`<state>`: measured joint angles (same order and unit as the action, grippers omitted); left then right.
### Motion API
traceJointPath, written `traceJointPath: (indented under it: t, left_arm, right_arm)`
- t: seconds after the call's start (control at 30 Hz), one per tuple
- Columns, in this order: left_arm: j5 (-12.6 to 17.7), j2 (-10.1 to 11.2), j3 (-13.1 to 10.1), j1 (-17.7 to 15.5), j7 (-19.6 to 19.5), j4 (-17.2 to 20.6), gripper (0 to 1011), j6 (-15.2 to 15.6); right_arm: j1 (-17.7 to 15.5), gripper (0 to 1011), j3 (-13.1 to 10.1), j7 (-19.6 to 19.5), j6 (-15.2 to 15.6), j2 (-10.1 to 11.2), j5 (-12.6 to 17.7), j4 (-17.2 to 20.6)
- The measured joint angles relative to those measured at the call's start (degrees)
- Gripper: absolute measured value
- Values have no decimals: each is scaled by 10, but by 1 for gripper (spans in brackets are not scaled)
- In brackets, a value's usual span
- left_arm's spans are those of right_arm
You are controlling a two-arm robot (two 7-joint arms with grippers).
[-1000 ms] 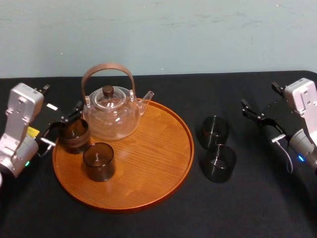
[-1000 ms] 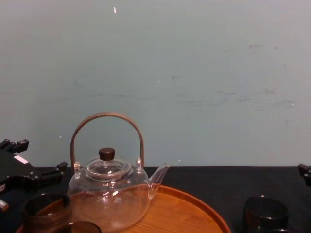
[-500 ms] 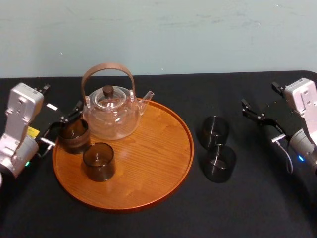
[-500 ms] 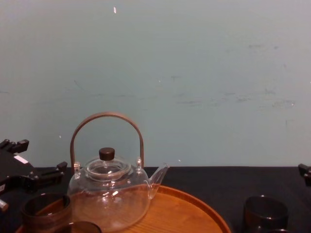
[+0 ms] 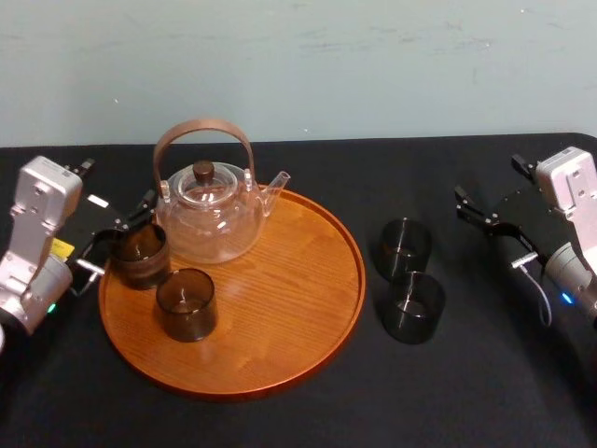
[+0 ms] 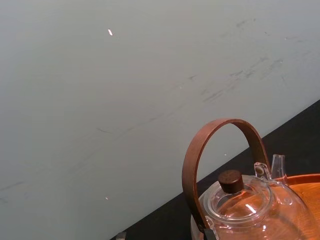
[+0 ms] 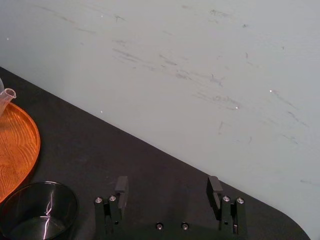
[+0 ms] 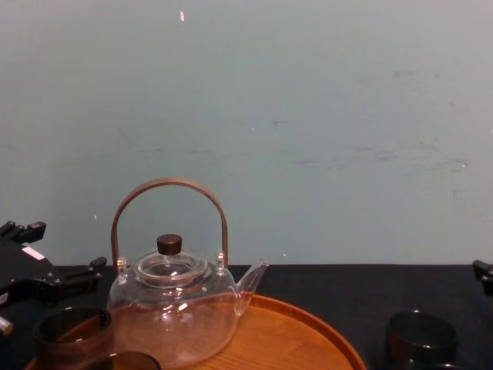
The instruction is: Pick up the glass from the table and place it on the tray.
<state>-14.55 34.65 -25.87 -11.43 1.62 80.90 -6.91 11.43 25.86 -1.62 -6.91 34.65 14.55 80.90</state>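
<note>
Two dark smoky glasses stand on the black table right of the tray, the farther glass (image 5: pixel 406 245) (image 8: pixel 420 335) (image 7: pixel 37 210) touching the nearer glass (image 5: pixel 413 305). The round orange-brown tray (image 5: pixel 280 317) (image 8: pixel 308 327) carries two more dark glasses, one at its left rim (image 5: pixel 138 254) (image 8: pixel 71 327) and one toward the front (image 5: pixel 187 303). My left gripper (image 5: pixel 117 187) (image 8: pixel 58 248) hangs open just behind the left-rim glass, holding nothing. Off to the right of the table glasses, my right gripper (image 5: pixel 490 180) (image 7: pixel 167 186) is open and empty.
A clear glass teapot (image 5: pixel 207 217) (image 8: pixel 173 308) (image 6: pixel 250 205) with a brown arched handle sits at the back left of the tray. A pale wall (image 5: pixel 298 65) closes off the far table edge. Bare black tabletop (image 5: pixel 448 392) lies in front and between the glasses and my right arm.
</note>
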Motion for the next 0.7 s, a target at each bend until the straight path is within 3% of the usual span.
traceJointPath:
  t: [0.33,0.5,0.7]
  left_arm:
    - [0,0,0,0,0,0,1001,0]
    - [0,0,0,0,0,0,1001,0]
    - [0,0,0,0,0,0,1001,0]
  right_arm:
    - [0,1002,0,0,0,0,0,0]
    - [-7,1002,-11,13,-6,2,6,4]
    - [-49,1002,-30,32,-18,28,7,49]
